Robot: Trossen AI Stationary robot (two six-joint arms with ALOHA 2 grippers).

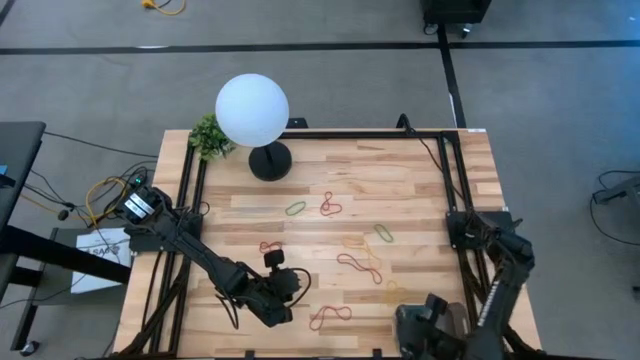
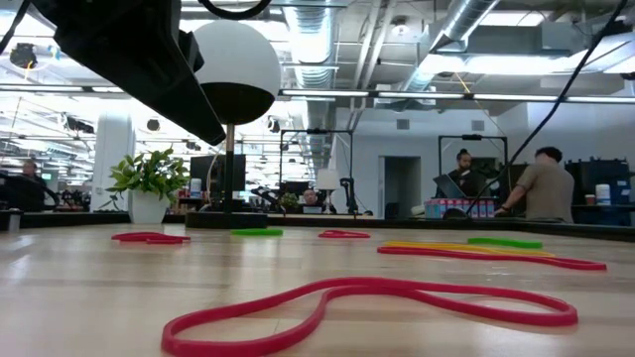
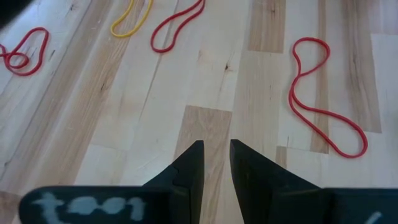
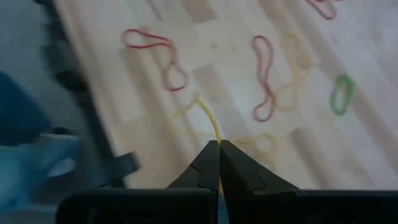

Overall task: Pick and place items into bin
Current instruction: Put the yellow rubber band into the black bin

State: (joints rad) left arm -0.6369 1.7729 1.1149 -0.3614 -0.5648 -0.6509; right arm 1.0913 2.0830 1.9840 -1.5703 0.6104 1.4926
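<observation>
Right gripper [image 4: 218,163] fully closed, pinching yellow band [image 4: 208,118], raised above table: carry step. Bin underneath; next, release. Left gripper [image 3: 216,163] slightly parted, empty, red band [image 3: 323,96] just ahead.

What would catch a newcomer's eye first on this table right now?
The big white globe lamp at the table's far edge, then the coloured rubber bands scattered over the wood. Nearer the front, the right pincer is shut on a yellow band, lifting it; the left pincer hovers open, holding nothing.
</observation>
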